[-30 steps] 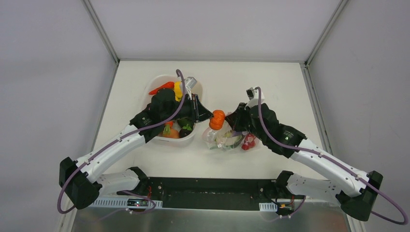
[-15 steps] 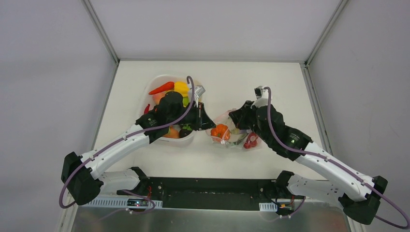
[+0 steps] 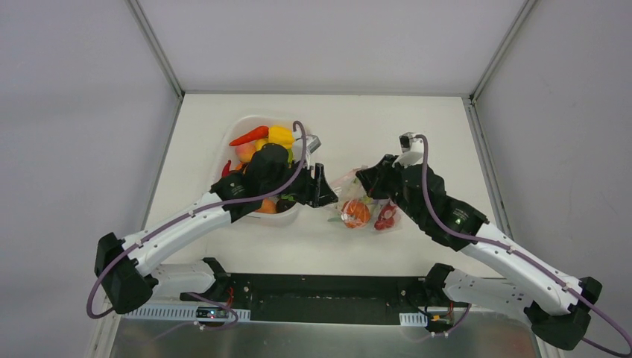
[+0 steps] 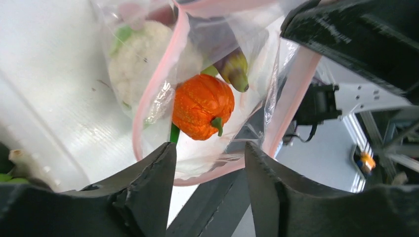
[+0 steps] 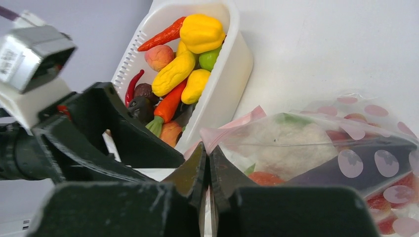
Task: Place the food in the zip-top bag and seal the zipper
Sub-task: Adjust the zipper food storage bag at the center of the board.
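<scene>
The clear zip-top bag (image 3: 369, 203) lies right of the tub, its mouth held open. An orange pumpkin (image 4: 203, 106) lies inside it, next to a white cauliflower (image 4: 143, 64) and a green-tipped piece; it also shows in the top view (image 3: 356, 213). My left gripper (image 4: 210, 150) is open and empty, just in front of the bag's mouth. The pink zipper (image 4: 154, 84) loops round the opening. My right gripper (image 5: 206, 148) is shut on the bag's pink edge (image 5: 232, 126) and lifts it. More food fills the tub: a yellow pepper (image 5: 201, 32) and a red chilli (image 5: 163, 35).
The white tub (image 3: 237, 127) stands left of the bag, partly under my left arm. My two grippers are close together over the bag's mouth (image 3: 339, 186). White walls border the table at the back and both sides.
The orange pumpkin went from my left gripper's hold above the bag down into the bag. The left gripper opened and let it go. The right gripper shifted slightly while holding the bag's edge.
</scene>
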`<control>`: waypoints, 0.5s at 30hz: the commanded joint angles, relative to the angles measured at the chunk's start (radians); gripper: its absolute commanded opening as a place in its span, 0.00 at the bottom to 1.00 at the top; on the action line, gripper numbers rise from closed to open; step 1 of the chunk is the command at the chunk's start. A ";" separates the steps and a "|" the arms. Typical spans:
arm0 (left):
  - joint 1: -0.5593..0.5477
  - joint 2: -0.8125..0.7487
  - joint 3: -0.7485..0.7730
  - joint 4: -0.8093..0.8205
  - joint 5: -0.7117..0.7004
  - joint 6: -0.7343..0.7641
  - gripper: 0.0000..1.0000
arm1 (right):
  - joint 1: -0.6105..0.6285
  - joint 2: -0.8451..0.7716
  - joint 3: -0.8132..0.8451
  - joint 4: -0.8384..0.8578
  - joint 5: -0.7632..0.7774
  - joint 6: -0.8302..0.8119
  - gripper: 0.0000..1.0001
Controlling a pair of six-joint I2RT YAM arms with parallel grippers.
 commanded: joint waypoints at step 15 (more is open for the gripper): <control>-0.001 0.114 0.189 -0.245 -0.149 0.132 0.66 | 0.000 -0.084 -0.017 0.111 -0.020 -0.013 0.04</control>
